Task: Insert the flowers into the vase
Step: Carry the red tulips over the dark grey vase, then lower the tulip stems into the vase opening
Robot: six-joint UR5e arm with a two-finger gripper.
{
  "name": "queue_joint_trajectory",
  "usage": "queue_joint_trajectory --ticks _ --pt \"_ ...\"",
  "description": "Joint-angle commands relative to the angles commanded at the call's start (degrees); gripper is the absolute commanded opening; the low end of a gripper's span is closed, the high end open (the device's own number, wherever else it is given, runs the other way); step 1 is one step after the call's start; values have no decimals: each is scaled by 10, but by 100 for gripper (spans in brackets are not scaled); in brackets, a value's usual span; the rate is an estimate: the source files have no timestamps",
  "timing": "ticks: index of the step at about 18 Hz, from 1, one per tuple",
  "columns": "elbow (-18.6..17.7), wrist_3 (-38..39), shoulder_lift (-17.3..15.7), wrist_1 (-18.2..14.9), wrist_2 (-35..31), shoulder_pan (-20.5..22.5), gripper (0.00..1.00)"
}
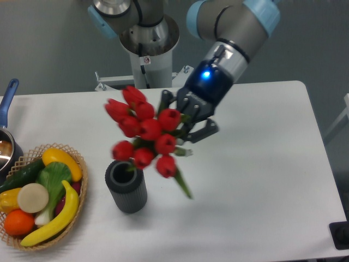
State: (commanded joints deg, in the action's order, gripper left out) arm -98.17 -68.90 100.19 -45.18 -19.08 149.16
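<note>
you had the gripper (182, 121) clamped on the flowers (144, 132), held tilted in the air so their stems angled past the vase (126, 185), standing toward the tabletop's front-left corner.

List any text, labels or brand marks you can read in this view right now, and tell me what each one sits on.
None can be read.
Small white sticker with a red mark on the grey robot base column: too small to read.
Black two-finger gripper holding the red artificial tulips: any marking on its blurred body is unreadable.
Dark grey ribbed vase and woven wicker basket: no text visible.
</note>
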Motion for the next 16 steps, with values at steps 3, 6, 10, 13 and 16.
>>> queue_joint_trajectory --ticks 3,6,10,13,16 --pt "-1 -4 11 0 31 -18 29" --pt "-5 -4 17 0 33 -39 29" --pt "-6 -16 35 0 44 -54 29" --pt "-11 -16 39 0 63 -58 29" --pt "-8 -17 49 0 72 -60 28"
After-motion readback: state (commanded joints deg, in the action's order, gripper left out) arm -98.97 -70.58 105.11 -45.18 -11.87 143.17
